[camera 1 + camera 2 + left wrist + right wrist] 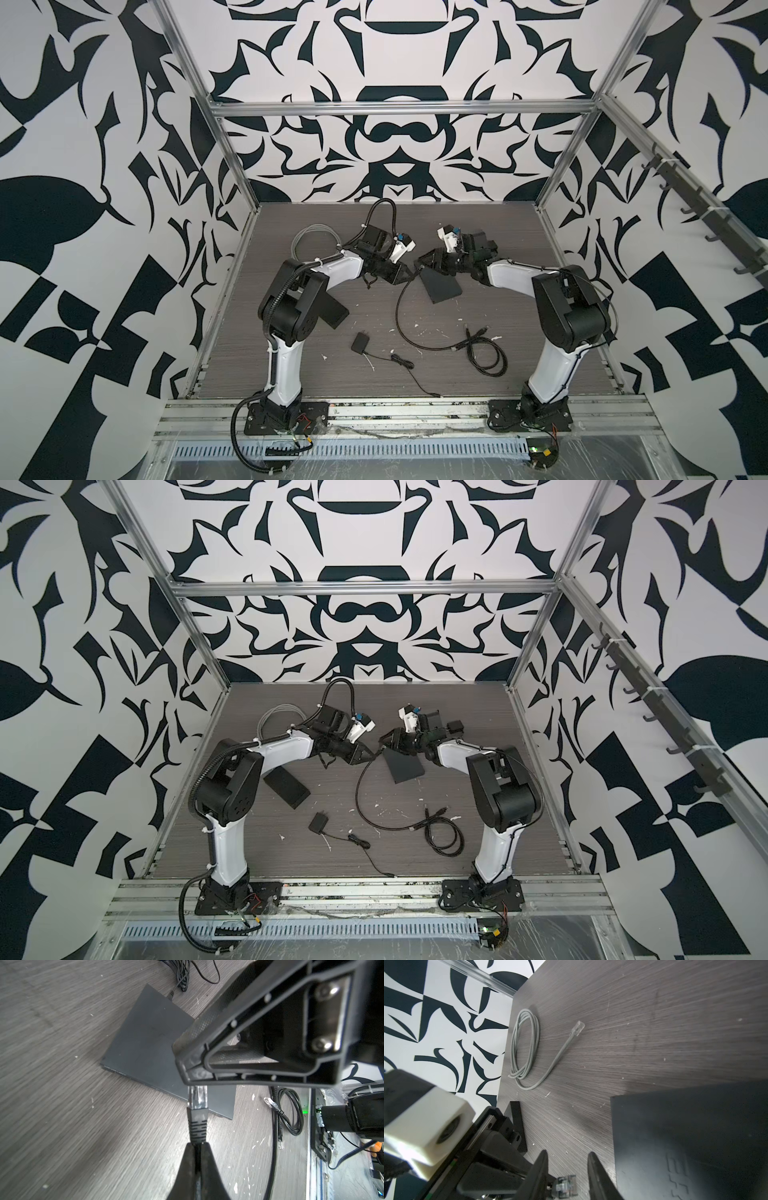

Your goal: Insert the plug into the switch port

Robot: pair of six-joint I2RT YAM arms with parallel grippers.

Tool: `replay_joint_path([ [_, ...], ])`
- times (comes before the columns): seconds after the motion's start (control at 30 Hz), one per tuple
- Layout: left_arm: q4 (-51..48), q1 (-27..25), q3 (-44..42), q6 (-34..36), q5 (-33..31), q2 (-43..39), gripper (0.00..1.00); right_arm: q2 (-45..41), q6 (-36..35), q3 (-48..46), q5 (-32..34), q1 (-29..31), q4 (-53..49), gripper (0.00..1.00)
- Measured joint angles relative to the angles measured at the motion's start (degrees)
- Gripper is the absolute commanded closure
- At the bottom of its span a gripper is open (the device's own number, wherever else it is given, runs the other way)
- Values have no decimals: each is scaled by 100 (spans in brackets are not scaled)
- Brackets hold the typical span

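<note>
Left gripper (197,1145) pressed onto black cable (197,1126) at ribbed boot; clear plug (197,1097) juts just ahead of its tips. Right gripper (568,1153) spread, plug between jaws, no contact visible. Switch (149,1043) flat just beside right gripper.
Judgement: plug light, rigid, latch tab brittle; cable springy, will twist plug; grip plug's flat sides, not tab. Switch likely slides if pushed.
Count: one switch, one other black box (332,309), one grey cable coil (525,1047), one black cable bundle (486,353), two adapters (359,344).
</note>
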Motion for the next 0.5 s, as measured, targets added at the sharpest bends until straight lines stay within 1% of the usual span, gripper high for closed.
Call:
replay_joint_path([
  [0.23,0,0,0,0,2,0,97,0,4,-2,-131,0,-44,71],
  [0.4,26,0,0,-7,2,-2,97,0,-22,-9,-138,-2,-164,65],
  [0.5,46,0,0,-11,0,-4,97,0,-17,-37,-133,-42,-214,68],
])
